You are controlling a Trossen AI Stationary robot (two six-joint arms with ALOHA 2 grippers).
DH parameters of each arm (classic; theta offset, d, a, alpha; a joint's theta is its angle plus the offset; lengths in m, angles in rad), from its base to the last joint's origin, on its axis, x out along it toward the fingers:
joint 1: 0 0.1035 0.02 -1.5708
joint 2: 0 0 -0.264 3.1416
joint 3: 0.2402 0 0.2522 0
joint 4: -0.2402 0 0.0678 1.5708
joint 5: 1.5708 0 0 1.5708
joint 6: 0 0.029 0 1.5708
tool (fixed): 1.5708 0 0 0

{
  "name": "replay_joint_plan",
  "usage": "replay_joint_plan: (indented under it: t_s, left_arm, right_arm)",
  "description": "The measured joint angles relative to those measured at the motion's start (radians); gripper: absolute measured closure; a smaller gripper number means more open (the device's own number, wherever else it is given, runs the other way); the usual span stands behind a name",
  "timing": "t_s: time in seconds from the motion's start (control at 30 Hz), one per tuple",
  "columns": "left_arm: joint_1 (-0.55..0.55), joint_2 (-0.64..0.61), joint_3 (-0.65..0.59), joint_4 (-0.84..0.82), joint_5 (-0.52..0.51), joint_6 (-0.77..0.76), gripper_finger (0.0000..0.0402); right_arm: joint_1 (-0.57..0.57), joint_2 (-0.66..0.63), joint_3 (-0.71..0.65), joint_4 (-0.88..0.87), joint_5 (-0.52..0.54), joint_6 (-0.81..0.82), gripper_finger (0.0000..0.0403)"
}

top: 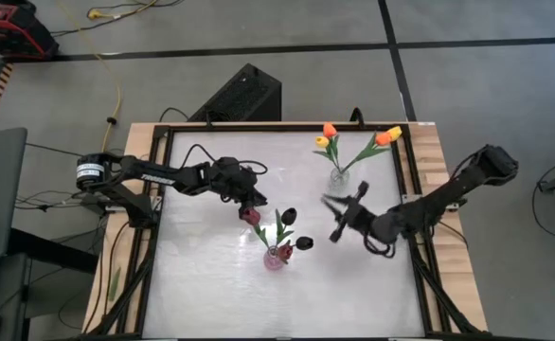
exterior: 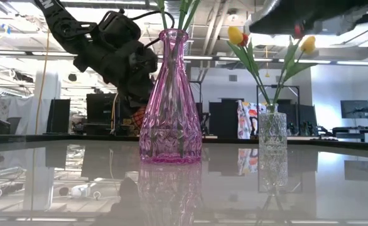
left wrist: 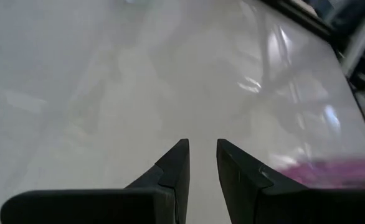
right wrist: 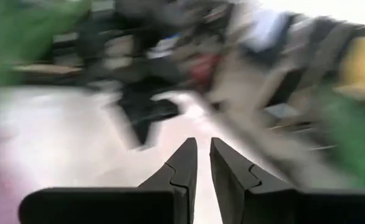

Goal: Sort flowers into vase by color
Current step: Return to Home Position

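Note:
A pink glass vase stands mid-table and holds dark maroon tulips by their stems. One maroon head leans out toward the left arm. A clear glass vase toward the far edge holds yellow and orange tulips. My left gripper hovers just beside the leaning maroon head, with a narrow gap between its fingers and nothing in it. My right gripper hangs between the two vases, also narrowly open and empty.
The white glossy table top has bare room along its near and left sides. A dark frame edges it, with wooden boards outside. A black box sits beyond the far edge. Cables trail by the left arm's base.

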Motion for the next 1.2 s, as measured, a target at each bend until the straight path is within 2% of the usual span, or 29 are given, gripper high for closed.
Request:
replay_joint_plan:
  t_s: [0.13,0.2,0.27,0.43,0.53,0.7,0.87,1.03,1.2]
  left_arm:
    - [0.003,-0.073,0.000,-0.092,0.026,0.049,0.0334]
    - [0.003,-0.133,0.000,-0.143,-0.008,0.089,0.0334]
    - [0.001,-0.200,0.000,-0.189,-0.053,0.133,0.0334]
    - [-0.030,-0.373,0.000,-0.249,-0.114,0.221,0.0334]
    - [-0.050,-0.468,0.000,-0.281,-0.141,0.252,0.0334]
    - [-0.079,-0.604,-0.015,-0.342,-0.188,0.269,0.0334]
    - [-0.100,-0.726,-0.111,-0.323,-0.191,0.256,0.0334]
    - [-0.102,-0.837,-0.235,-0.291,-0.226,0.193,0.0334]
    - [-0.102,-0.945,-0.313,-0.260,-0.260,0.155,0.0334]
  right_arm:
    - [-0.019,-0.021,0.147,-0.433,-0.310,0.305,0.0332]
    - [-0.030,-0.019,0.196,-0.573,-0.412,0.376,0.0332]
    - [-0.038,-0.016,0.223,-0.648,-0.467,0.410,0.0332]
    - [-0.067,-0.027,0.231,-0.669,-0.562,0.385,0.0332]
    - [-0.115,-0.046,0.231,-0.653,-0.635,0.357,0.0333]
    - [-0.201,-0.106,0.231,-0.663,-0.692,0.298,0.0333]
    - [-0.290,-0.179,0.230,-0.671,-0.716,0.224,0.0333]
    - [-0.406,-0.255,0.228,-0.724,-0.869,0.197,0.0333]
    - [-0.524,-0.313,0.170,-0.719,-0.952,0.195,0.0346]
